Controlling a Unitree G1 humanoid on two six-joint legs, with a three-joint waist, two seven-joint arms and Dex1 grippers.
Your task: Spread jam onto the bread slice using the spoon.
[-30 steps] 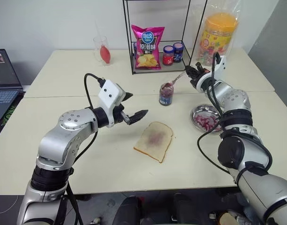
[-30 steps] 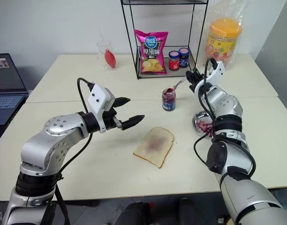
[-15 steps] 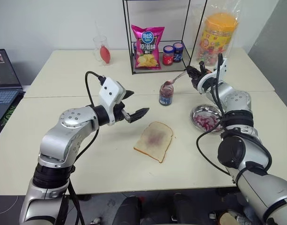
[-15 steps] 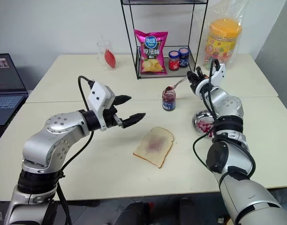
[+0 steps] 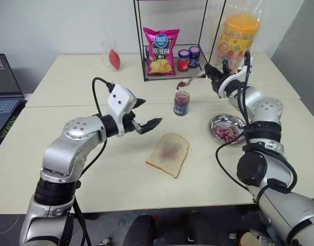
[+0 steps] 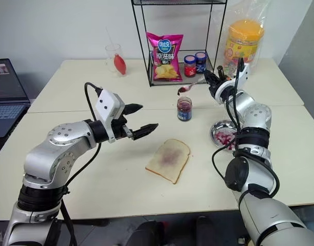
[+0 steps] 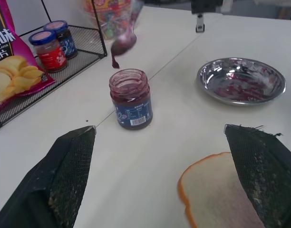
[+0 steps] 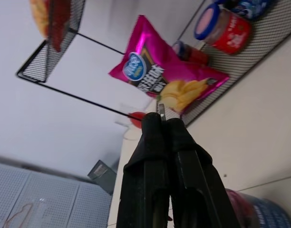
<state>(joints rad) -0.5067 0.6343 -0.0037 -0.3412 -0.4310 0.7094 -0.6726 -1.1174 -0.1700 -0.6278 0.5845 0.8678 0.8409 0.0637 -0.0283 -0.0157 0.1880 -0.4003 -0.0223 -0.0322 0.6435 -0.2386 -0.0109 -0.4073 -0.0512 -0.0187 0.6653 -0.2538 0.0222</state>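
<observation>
The bread slice point(image 5: 168, 154) lies flat at the table's middle with a faint purplish smear at its centre. Behind it stands an open jar of jam point(image 5: 181, 103). My right gripper point(image 5: 214, 75) is shut on the handle of the spoon point(image 5: 190, 81), held just above the jar. The spoon's bowl point(image 7: 122, 45) carries dark jam that drips down. My left gripper point(image 5: 151, 113) hovers open and empty, to the left of the bread and above the table. Its fingers point(image 7: 64, 180) frame the jar and the bread's corner point(image 7: 217, 190).
A steel dish point(image 5: 226, 128) smeared with jam sits right of the bread. At the back, a wire rack point(image 5: 146, 72) holds a chips bag point(image 5: 161, 51) and small jars. A glass point(image 5: 111, 55), a bagged orange-lidded tub point(image 5: 239, 36) and a laptop point(image 5: 0, 87) stand around.
My right gripper has lifted the spoon from the jar's mouth to a little above it. The left arm has stayed put.
</observation>
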